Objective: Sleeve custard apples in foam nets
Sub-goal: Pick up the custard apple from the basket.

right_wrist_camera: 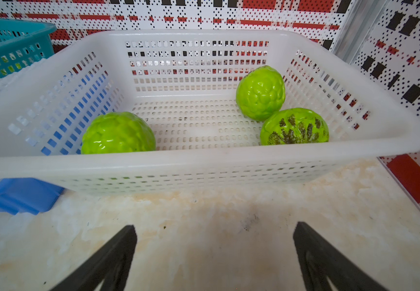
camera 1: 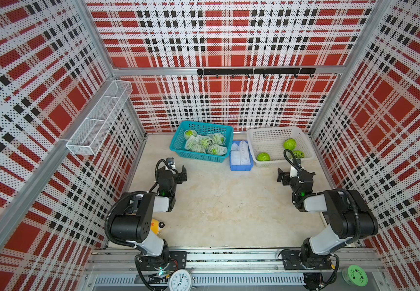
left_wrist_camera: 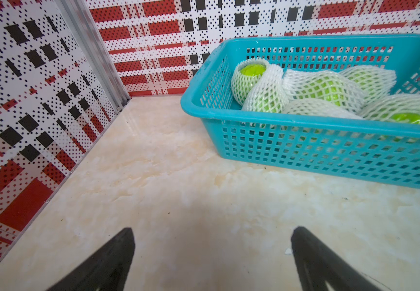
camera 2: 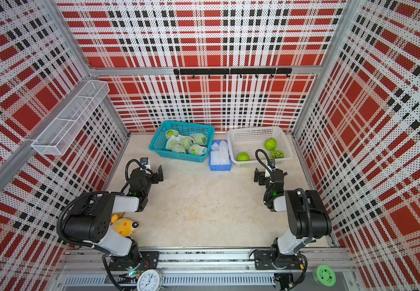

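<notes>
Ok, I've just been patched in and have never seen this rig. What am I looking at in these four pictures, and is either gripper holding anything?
You're seeing two black-and-white robot arms, the left arm and the right arm, on a pale stone-look table. The top views come from two overhead cameras. The other two pictures look out from a camera on each wrist. At the back stand a teal plastic basket of bright green custard apples already in nets, a small blue tray of spare white foam nets, and a white plastic lattice basket holding three bare custard apples. The left gripper and right gripper are both open and empty.
</notes>
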Robot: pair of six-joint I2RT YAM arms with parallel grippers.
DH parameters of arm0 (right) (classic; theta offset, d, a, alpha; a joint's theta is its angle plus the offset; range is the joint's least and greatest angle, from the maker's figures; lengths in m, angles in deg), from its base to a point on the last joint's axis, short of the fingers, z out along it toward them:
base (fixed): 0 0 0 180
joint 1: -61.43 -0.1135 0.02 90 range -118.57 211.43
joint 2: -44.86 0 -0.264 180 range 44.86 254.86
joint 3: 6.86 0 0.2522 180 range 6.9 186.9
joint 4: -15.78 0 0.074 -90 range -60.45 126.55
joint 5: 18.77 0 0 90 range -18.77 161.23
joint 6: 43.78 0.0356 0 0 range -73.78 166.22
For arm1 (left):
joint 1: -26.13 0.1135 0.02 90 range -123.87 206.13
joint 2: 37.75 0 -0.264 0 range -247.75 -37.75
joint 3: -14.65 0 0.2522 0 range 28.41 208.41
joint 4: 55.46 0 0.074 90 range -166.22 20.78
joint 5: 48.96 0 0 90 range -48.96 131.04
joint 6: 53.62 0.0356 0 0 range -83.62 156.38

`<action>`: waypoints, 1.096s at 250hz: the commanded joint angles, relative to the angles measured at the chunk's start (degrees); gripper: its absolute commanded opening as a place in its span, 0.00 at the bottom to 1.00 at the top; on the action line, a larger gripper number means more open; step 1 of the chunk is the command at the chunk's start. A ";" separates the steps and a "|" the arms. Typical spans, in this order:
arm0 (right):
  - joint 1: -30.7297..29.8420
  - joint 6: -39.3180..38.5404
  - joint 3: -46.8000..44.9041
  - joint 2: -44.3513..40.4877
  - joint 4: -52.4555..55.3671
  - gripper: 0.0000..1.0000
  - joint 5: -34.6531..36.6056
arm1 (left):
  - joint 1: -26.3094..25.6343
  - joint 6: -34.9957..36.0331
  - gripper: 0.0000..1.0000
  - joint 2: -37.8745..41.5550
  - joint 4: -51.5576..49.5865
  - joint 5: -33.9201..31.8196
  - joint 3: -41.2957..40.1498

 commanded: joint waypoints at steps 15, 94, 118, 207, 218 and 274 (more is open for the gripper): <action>0.25 0.92 -6.62 -12.61 -5.02 1.00 4.68 | 1.58 -3.36 0.99 6.64 5.79 -1.56 -6.02; 0.51 23.02 8.20 -54.34 43.20 1.00 3.33 | 2.19 -8.72 0.99 41.16 -30.20 0.80 4.78; 0.51 40.51 13.30 -57.90 51.18 1.00 5.08 | 3.07 -22.90 1.00 45.38 -40.68 3.25 12.28; 0.78 27.99 53.25 -35.67 90.03 1.00 -11.52 | 3.53 -31.15 0.99 50.71 -49.75 14.97 22.50; 0.78 26.41 58.56 -30.82 97.04 1.00 -12.04 | 2.63 -30.16 1.00 49.25 -50.37 16.80 24.04; -0.10 21.65 72.54 -8.97 116.77 1.00 -16.86 | -12.68 -16.84 0.99 35.46 -65.40 12.56 38.77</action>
